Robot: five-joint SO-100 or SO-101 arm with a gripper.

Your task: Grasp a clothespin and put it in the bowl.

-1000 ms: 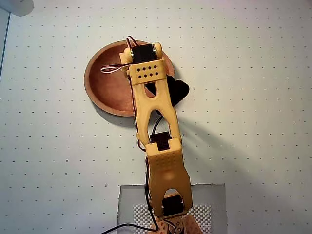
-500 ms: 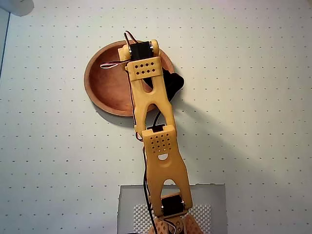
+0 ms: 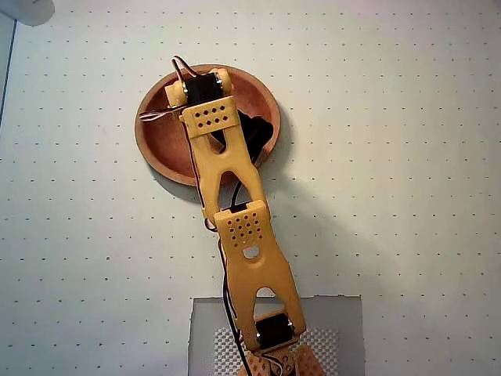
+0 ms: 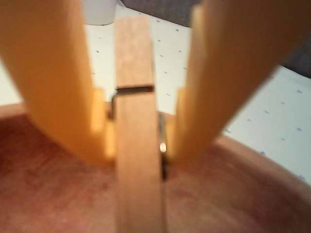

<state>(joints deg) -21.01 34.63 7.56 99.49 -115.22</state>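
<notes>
Plainly unmarked, the clothespin [image 4: 137, 145] sits clamped between the jaws above the bowl [image 4: 252, 194].

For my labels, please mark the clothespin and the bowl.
clothespin [image 4: 138, 170]: wrist view, on its flat wooden face below the spring.
bowl [image 3: 160, 145]: overhead view, on the bare inner wall left of the arm.

From the overhead view we look straight down on the bowl [image 3: 160, 149], seen from well above with the arm's base at the bottom edge; from the wrist view we face forward between the fingers, very near the bowl [image 4: 53, 194], one thing both views share
</notes>
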